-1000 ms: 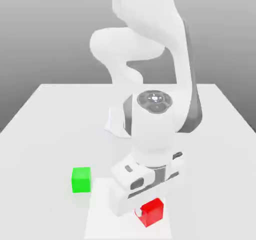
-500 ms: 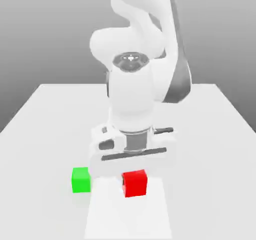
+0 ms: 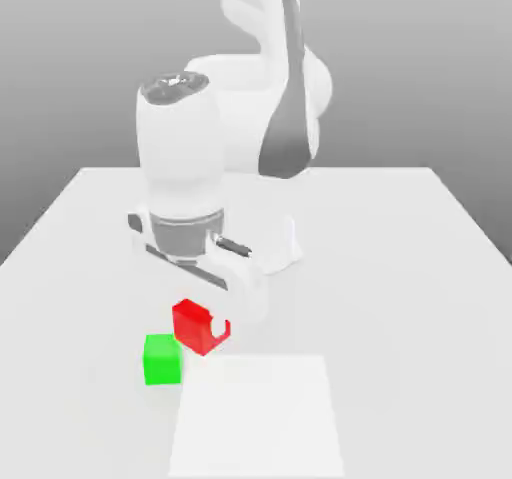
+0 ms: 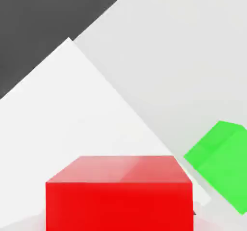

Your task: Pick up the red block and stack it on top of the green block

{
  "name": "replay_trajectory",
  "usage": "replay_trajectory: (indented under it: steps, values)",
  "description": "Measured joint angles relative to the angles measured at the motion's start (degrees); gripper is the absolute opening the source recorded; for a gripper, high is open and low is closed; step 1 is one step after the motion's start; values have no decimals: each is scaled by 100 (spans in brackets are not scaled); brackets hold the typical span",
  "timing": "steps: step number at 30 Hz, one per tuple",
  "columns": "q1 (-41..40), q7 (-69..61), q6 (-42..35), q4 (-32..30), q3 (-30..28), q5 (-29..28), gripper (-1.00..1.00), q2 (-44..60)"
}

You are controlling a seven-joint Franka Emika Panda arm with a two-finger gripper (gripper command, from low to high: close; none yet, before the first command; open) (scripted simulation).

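The gripper (image 3: 206, 319) is closed on the red block (image 3: 197, 327) and holds it above the table (image 3: 400, 267) (tilted a little). The green block (image 3: 162, 358) sits on the table at about 7 o'clock from the red one in the exterior view — very near.

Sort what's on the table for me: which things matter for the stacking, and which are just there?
Part of the job:
- red block, held off the table in the gripper
- green block, resting on the table

Just there:
- table
- pale square patch on the tabletop
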Motion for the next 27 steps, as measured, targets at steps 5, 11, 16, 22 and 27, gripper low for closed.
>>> replay_trajectory:
  steps: [5,11,16,22,27]
  values:
    - [-542,1535,-40,-255,31,-311,-100,-290]
    - [-1103,2890,211,-458,119,-605,-100,-216]
    - [-1039,2760,1122,-430,113,-340,-100,727]
    - [-1037,2679,1287,-425,155,-223,100,900]
    - [-1136,2847,844,-439,152,-467,100,448]
